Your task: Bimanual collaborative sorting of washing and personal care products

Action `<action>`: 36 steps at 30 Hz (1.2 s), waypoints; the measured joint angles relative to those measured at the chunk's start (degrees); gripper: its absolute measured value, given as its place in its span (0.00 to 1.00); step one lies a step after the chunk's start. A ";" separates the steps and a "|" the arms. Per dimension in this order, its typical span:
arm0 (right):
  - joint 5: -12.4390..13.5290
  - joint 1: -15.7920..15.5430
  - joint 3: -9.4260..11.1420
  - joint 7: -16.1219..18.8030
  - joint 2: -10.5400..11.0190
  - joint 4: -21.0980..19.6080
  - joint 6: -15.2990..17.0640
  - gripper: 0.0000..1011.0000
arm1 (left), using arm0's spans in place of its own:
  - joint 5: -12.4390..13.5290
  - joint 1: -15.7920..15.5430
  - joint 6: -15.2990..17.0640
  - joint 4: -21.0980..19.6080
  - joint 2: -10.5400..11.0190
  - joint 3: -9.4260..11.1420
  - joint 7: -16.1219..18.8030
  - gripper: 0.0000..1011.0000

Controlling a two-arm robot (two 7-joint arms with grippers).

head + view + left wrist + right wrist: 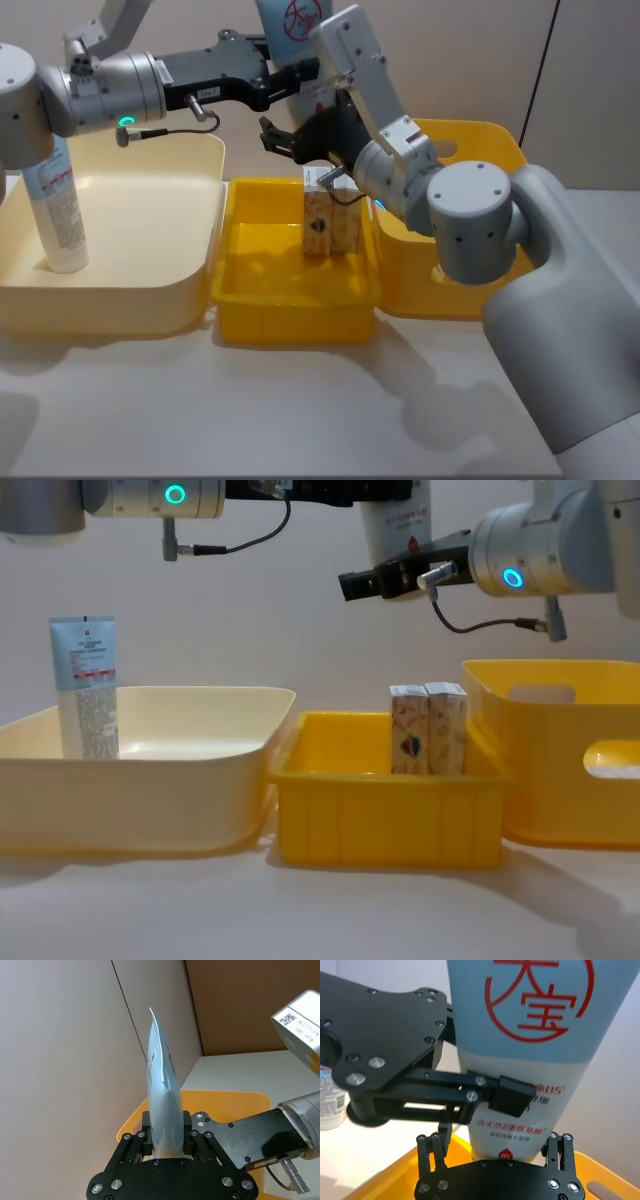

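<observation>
1. Left gripper (283, 82) reaches across above the bins in the head view, clamped on a light-blue tube (296, 25) held aloft. The right gripper (288, 140) sits just beneath it, jaws apart, over the small yellow bin (290, 300) holding two boxes (330, 222).
2. Left wrist view: both pads pinch the tube's flat body, its crimped end pointing away from the palm.
3. Right wrist view: the right gripper's spread fingers (432, 1147) flank the tube's lower end, with a gap showing on one side. This looks like a handover about to close.
4. Chest view: another tube (85, 685) stands in the cream bin (150, 770). The right gripper should close squarely below the left pads, and gently, since the tube looks soft. The left should release only once that hold is firm.
</observation>
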 joint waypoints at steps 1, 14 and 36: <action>-0.17 0.20 -0.01 -0.18 -0.16 0.23 -0.22 0.99 | -0.02 0.00 0.00 0.00 0.02 0.04 0.00 0.31; -1.70 1.37 -0.41 -0.84 -1.03 1.79 -1.56 0.99 | -0.52 0.10 0.18 -0.51 0.43 0.53 0.24 0.31; -2.56 1.90 -0.65 -1.16 -1.46 2.54 -2.17 0.65 | -0.85 0.28 0.31 -0.89 0.59 0.75 0.47 0.31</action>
